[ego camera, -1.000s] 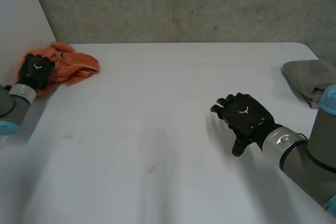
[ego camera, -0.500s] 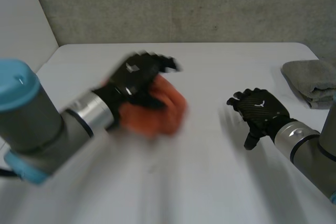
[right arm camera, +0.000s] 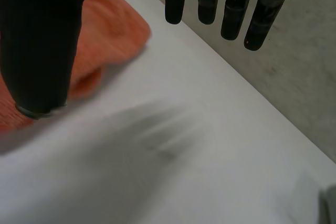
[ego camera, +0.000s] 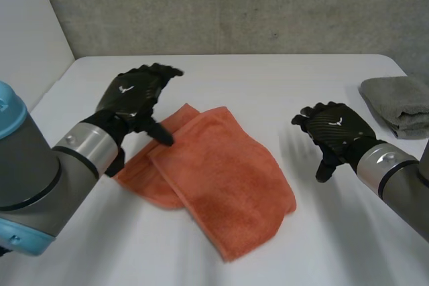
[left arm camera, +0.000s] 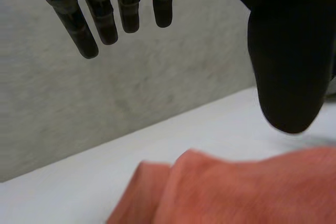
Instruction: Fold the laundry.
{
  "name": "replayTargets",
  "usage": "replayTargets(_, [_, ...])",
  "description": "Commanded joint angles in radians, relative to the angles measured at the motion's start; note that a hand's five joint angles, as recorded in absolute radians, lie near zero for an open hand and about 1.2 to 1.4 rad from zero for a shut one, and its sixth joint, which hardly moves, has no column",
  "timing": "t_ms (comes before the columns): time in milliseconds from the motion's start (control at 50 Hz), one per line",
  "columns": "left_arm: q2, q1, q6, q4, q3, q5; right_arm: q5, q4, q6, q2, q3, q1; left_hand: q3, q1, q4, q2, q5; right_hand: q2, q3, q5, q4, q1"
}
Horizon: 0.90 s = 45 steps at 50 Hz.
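An orange towel (ego camera: 221, 179) lies loosely spread, partly doubled over itself, in the middle of the white table (ego camera: 281, 78). My left hand (ego camera: 137, 93) hovers over the towel's far left edge, open, with straight fingers (left arm camera: 79, 24) holding nothing. In the left wrist view the orange towel (left arm camera: 241, 192) lies below the palm, apart from the fingertips. My right hand (ego camera: 333, 130) stands open to the right of the towel, clear of it. In the right wrist view the orange towel (right arm camera: 113, 38) lies beside the thumb (right arm camera: 42, 40).
A folded grey towel (ego camera: 397, 102) rests at the table's far right edge. A white panel (ego camera: 27, 31) stands along the left side and a concrete wall (ego camera: 234, 5) runs behind the table.
My left hand swung the orange towel from the far left corner to the middle of the table and let it go, its fingers opening. The right hand drifted slightly right.
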Motion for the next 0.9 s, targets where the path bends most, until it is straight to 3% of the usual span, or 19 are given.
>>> replayTargets(20, [-0.033,0.025,0.208,-0.047,-0.037,-0.059,-0.121,0.191,-0.068,-0.030,-0.065,0.016,0.031,0.040,0.038,0.035,0.046,-0.044,-0.039,-0.058,-0.061,-0.029])
replayTargets(120, [-0.139,0.078,0.281,-0.055,-0.009,-0.055,-0.127,0.236,-0.068,-0.024,-0.068,0.082,0.072,0.081,0.079,0.076,0.087,-0.044,-0.039,-0.058,-0.061,-0.029])
replayTargets(200, [-0.196,0.117,0.304,-0.060,-0.002,-0.055,-0.095,0.204,-0.045,-0.002,-0.079,0.253,0.116,0.126,0.124,0.121,0.131,-0.044,-0.039,-0.058,-0.061,-0.029])
replayTargets(280, [-0.202,0.122,0.309,-0.064,-0.015,-0.055,-0.058,0.155,-0.043,0.053,-0.081,0.335,0.148,0.158,0.156,0.153,0.163,-0.044,-0.039,-0.058,-0.061,-0.029])
replayTargets(620, [-0.213,0.102,0.311,-0.104,-0.061,-0.049,-0.044,0.072,-0.126,0.237,-0.131,0.458,0.198,0.208,0.206,0.203,0.213,0.025,0.030,0.011,0.008,0.040])
replayTargets(880, [-0.257,0.065,0.355,-0.101,-0.048,-0.049,0.027,0.031,-0.155,0.283,-0.131,0.452,0.368,0.378,0.376,0.373,0.383,0.623,0.628,0.610,0.606,0.638])
replayTargets(900, [-0.257,0.060,0.361,-0.101,-0.049,-0.049,0.027,0.028,-0.155,0.288,-0.131,0.450,0.371,0.381,0.379,0.376,0.386,0.841,0.847,0.828,0.825,0.857])
